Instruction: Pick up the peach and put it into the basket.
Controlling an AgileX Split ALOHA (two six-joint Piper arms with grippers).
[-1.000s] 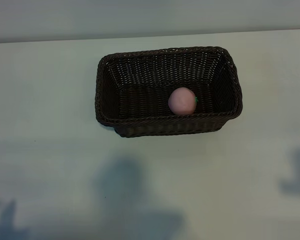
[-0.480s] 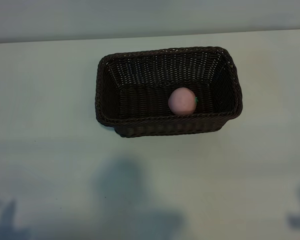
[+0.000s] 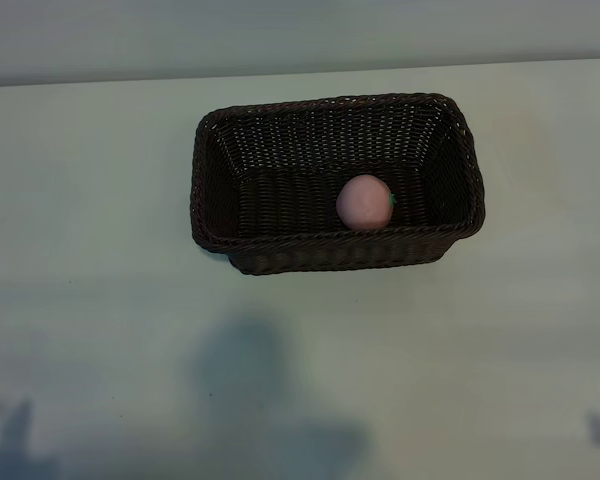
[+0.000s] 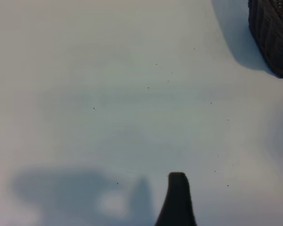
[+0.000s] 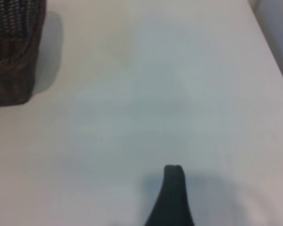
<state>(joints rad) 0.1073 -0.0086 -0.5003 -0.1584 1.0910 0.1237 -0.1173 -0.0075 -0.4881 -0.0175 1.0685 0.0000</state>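
The pink peach [image 3: 364, 201] lies inside the dark brown wicker basket [image 3: 212, 190], right of the basket's middle and close to its near wall. The basket stands in the middle of the table, toward the back. Neither arm shows in the exterior view; only their shadows fall at the front corners. Of my left gripper only one dark fingertip [image 4: 177, 186] shows, over bare table, with a corner of the basket [image 4: 273, 33] well away from it. One dark fingertip [image 5: 173, 179] of my right gripper shows likewise, far from the basket's end [image 5: 14, 52]. Both grippers are closed and hold nothing.
The pale table [image 3: 100, 300] stretches wide on all sides of the basket. Its back edge [image 3: 280, 76] meets a light wall. In the right wrist view the table's edge [image 5: 272, 42] runs past on the side away from the basket.
The right arm's shadow at the right edge of the exterior view has slid toward the front corner and shrunk. Peach, basket and the left shadow have not moved.
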